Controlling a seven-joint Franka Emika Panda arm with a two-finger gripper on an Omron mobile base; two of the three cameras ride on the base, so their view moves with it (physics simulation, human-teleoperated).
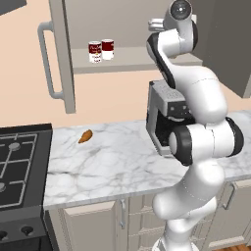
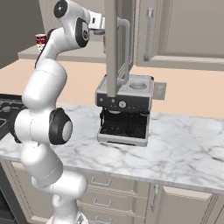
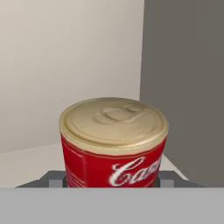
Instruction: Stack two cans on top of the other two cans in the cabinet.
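Observation:
A red-and-white can (image 3: pixel 113 144) with a pale silvery lid sits between my gripper's (image 3: pixel 111 180) two dark fingertips, and the gripper is shut on it. Behind it are the cabinet's pale back wall and grey right side wall. The hand (image 1: pixel 157 23) reaches into the right part of the open grey-beige cabinet (image 1: pixel 132 62), above its shelf. Two other red-and-white cans (image 1: pixel 95 51) (image 1: pixel 107 49) stand side by side on the left part of the shelf, well apart from the gripper. From the right, one can (image 2: pixel 40 40) shows behind the arm.
The cabinet door (image 1: pixel 62 54) stands open to the left with its long bar handle (image 1: pixel 46 63); it also shows as door (image 2: pixel 116 43). A coffee machine (image 2: pixel 124 113) stands on the marble counter (image 1: pixel 112 162) under the cabinet. An orange carrot-like thing (image 1: pixel 85 136) lies near the stove (image 1: pixel 19 162).

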